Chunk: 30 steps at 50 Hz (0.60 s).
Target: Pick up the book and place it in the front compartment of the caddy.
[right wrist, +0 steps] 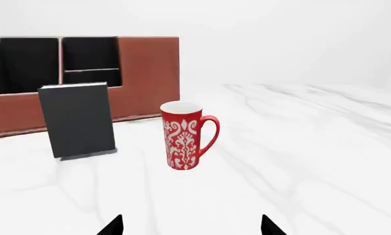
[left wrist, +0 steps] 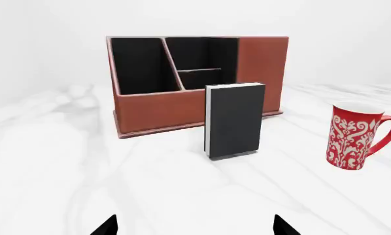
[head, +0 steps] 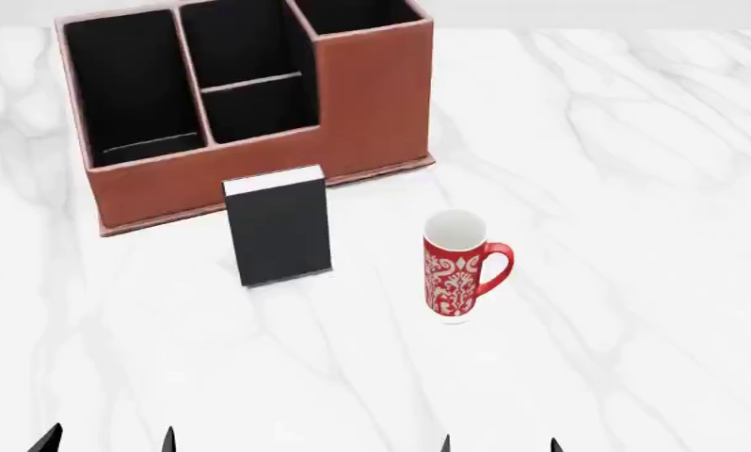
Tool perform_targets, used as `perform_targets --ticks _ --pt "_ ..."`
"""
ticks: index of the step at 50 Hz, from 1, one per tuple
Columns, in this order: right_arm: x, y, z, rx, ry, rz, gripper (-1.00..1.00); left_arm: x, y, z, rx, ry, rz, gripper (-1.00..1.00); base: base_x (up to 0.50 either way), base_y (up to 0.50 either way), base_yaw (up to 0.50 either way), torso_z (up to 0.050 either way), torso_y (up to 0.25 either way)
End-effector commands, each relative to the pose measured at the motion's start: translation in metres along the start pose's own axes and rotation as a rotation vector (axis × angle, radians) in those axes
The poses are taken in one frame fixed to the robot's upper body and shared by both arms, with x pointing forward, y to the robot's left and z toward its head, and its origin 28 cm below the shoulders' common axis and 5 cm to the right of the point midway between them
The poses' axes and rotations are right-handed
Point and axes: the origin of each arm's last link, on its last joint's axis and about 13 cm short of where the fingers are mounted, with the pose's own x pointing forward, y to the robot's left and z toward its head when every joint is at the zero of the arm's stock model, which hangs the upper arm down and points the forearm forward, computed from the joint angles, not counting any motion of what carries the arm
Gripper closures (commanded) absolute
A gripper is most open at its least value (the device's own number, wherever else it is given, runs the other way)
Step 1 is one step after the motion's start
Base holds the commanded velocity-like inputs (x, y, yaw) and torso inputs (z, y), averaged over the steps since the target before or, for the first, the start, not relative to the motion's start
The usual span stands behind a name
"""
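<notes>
Since nothing is grasped yet, I'm at the reach step: my left gripper (left wrist: 194,226) and right gripper (right wrist: 190,225) are spread wide, empty; book (head: 279,230) stands upright just before the caddy (head: 369,104), mug (head: 457,268) beside. Next, close in on the book.

A red mug (head: 456,266) with a white ornamental pattern is seen standing upright on a white marble table (head: 627,169) veined in grey. Its inside is white and its handle is turned toward the right in the head view. The table is backed by a plain white wall (right wrist: 281,39), seen in both wrist views.
</notes>
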Motion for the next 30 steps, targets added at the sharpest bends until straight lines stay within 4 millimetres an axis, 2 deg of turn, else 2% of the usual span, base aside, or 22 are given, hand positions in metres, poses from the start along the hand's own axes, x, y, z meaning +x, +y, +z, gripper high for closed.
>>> perform_targets --ticks 1,24,29,30 --pt "-0.001 0.000 0.000 0.008 0.001 0.001 -1.00 0.000 0.001 0.000 -0.007 0.002 0.005 -1.00 0.00 0.00 0.00 0.000 0.000" --pt "0.001 0.000 0.002 -0.013 0.038 0.028 -1.00 0.001 0.001 -0.001 -0.033 0.013 -0.002 -1.00 0.00 0.00 0.00 0.000 0.000" --pt "0.006 -0.003 0.019 -0.014 0.012 0.015 -1.00 0.005 0.004 0.005 -0.020 0.009 0.007 -1.00 0.00 0.00 0.00 0.000 0.000" --pt "0.009 -0.005 0.030 -0.023 -0.025 0.011 -1.00 0.007 0.005 0.012 -0.021 0.000 0.006 -1.00 0.00 0.00 0.00 0.000 0.000"
